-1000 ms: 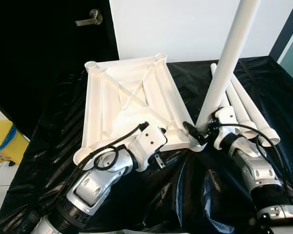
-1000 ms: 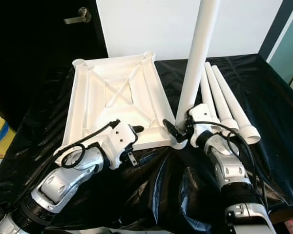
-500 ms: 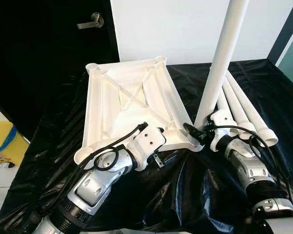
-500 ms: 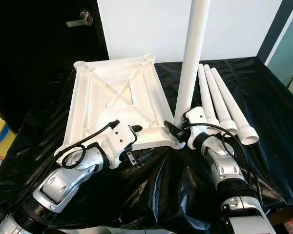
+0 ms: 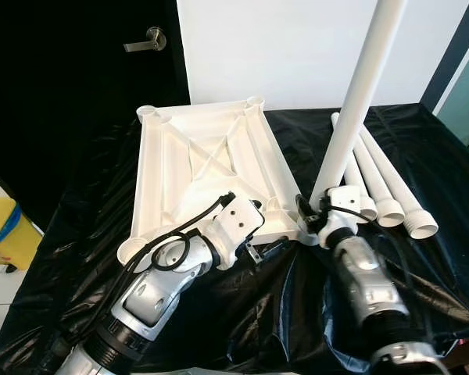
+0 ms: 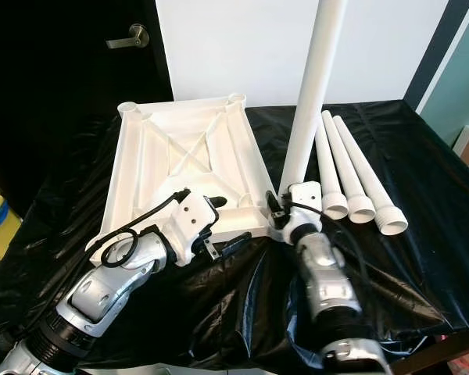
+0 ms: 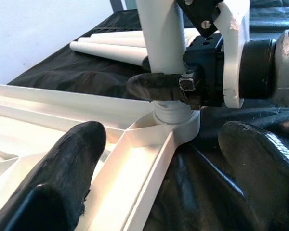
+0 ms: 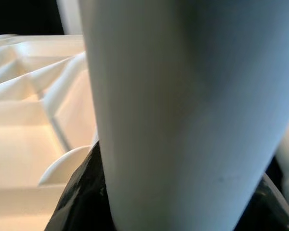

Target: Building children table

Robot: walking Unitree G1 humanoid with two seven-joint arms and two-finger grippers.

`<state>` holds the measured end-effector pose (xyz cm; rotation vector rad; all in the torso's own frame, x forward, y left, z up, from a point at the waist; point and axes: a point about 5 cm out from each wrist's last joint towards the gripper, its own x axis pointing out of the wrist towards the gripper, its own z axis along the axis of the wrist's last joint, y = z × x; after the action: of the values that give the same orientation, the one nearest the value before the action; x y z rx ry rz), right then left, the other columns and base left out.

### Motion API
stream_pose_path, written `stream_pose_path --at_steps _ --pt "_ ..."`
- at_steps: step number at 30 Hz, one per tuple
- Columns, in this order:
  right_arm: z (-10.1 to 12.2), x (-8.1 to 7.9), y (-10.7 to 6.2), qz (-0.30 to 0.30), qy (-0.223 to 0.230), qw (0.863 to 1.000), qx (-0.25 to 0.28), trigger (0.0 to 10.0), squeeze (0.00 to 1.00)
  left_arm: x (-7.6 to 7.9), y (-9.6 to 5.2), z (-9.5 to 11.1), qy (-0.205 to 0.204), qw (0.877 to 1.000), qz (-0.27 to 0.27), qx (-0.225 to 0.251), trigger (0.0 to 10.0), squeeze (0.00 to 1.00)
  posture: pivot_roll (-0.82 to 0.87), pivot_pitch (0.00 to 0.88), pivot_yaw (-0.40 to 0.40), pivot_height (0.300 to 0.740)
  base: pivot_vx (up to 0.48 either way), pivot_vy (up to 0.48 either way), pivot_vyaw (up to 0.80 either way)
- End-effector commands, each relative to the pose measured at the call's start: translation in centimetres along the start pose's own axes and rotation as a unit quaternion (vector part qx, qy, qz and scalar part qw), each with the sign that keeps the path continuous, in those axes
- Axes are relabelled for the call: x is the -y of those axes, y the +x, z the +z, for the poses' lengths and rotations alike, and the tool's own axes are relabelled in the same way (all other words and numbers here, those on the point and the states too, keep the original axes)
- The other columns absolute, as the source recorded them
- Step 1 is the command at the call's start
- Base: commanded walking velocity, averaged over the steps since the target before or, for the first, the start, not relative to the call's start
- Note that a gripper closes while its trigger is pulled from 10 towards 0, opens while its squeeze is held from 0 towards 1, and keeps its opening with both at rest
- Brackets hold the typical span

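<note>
Leg (image 5: 358, 101): upright in the top's (image 5: 203, 168) near-right corner socket, right gripper (image 7: 183, 89) clamped low.
Left gripper (image 5: 258, 251): fingers wide, held above the near edge.
Tip: press straight down, no tilt.

The left claw (image 5: 259, 248) is reaching forward with its fingers (image 7: 72, 159) spread apart. The right claw (image 5: 311, 215) is clamping its fingers around an upright white leg (image 5: 352, 117), forearm angled forward.
</note>
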<state>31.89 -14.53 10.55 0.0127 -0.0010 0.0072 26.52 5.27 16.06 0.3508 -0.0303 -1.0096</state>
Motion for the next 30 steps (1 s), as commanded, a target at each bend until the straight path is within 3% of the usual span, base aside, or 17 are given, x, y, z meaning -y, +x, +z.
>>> stream_pose_path --at_steps 1,5,15,16,18,19,22,26,27,28,29,30 --pt "-2.6 0.6 -1.0 -0.062 0.005 0.996 -0.066 10.0 0.00 0.0 -0.2 -0.5 0.002 1.000 -0.008 -0.008 10.0 0.00 -0.06 0.000 -0.007 0.740 0.000 0.000 0.00" --pt "-2.6 -1.1 -1.3 -0.064 0.036 0.996 -0.060 10.0 0.00 -0.1 -0.2 -0.5 0.000 1.000 -0.003 -0.006 10.0 0.00 -0.06 0.000 -0.005 0.740 0.000 0.000 0.00" --pt "-1.5 -2.0 -1.1 -0.041 0.039 0.998 -0.036 10.0 0.00 -0.6 -0.4 -0.6 0.005 1.000 0.007 -0.007 10.0 0.00 -0.04 0.000 -0.013 0.740 0.000 0.000 0.00" --pt "-1.1 -1.9 -1.0 -0.035 0.038 0.998 -0.026 10.0 0.64 -0.5 -0.4 -0.7 0.006 1.000 0.007 -0.007 10.0 0.00 -0.04 0.000 -0.012 0.740 0.000 0.000 0.00" --pt "-0.9 -1.9 -1.0 -0.031 0.038 0.999 -0.020 10.0 0.64 -0.5 -0.4 -0.7 0.006 1.000 0.007 -0.007 10.0 0.00 -0.04 0.000 -0.013 0.740 0.000 0.000 0.00" --pt "-0.6 -1.7 -0.9 -0.021 0.038 0.999 -0.012 10.0 1.00 -0.5 -0.4 -0.7 0.006 1.000 0.006 -0.007 10.0 0.00 -0.04 0.000 -0.015 0.740 0.000 0.000 0.00" --pt "0.2 -0.6 -0.9 0.046 0.030 0.998 0.011 10.0 1.00 -0.7 -0.4 -0.7 0.008 1.000 0.011 -0.007 10.0 0.00 -0.04 0.000 -0.019 0.740 0.000 0.000 0.00" --pt "0.5 0.0 -0.9 0.091 0.019 0.995 0.018 10.0 1.00 -0.7 -0.4 -0.7 0.008 1.000 0.013 -0.008 10.0 0.00 -0.04 0.000 -0.018 0.740 0.000 0.000 0.00" --pt "0.7 0.4 -0.7 0.120 0.011 0.993 0.020 10.0 0.94 -0.7 -0.5 -0.7 0.008 1.000 0.013 -0.008 10.0 0.00 -0.03 0.000 -0.014 0.740 0.000 0.000 0.00" --pt "0.9 0.8 -0.6 0.145 0.001 0.989 0.022 10.0 0.18 -0.7 -0.5 -0.8 0.007 1.000 0.014 -0.008 10.0 0.00 -0.03 0.000 -0.012 0.740 0.000 0.000 0.00" --pt "1.0 1.0 -0.6 0.160 -0.005 0.987 0.022 10.0 0.18 -0.7 -0.5 -0.8 0.008 1.000 0.014 -0.009 10.0 0.00 -0.03 0.000 -0.011 0.740 0.000 0.000 0.00" --pt "1.1 1.3 -0.4 0.183 -0.018 0.983 0.024 10.0 0.00 -0.8 -0.5 -0.8 0.008 1.000 0.014 -0.009 10.0 0.00 -0.03 0.000 -0.009 0.740 0.000 0.000 0.00"
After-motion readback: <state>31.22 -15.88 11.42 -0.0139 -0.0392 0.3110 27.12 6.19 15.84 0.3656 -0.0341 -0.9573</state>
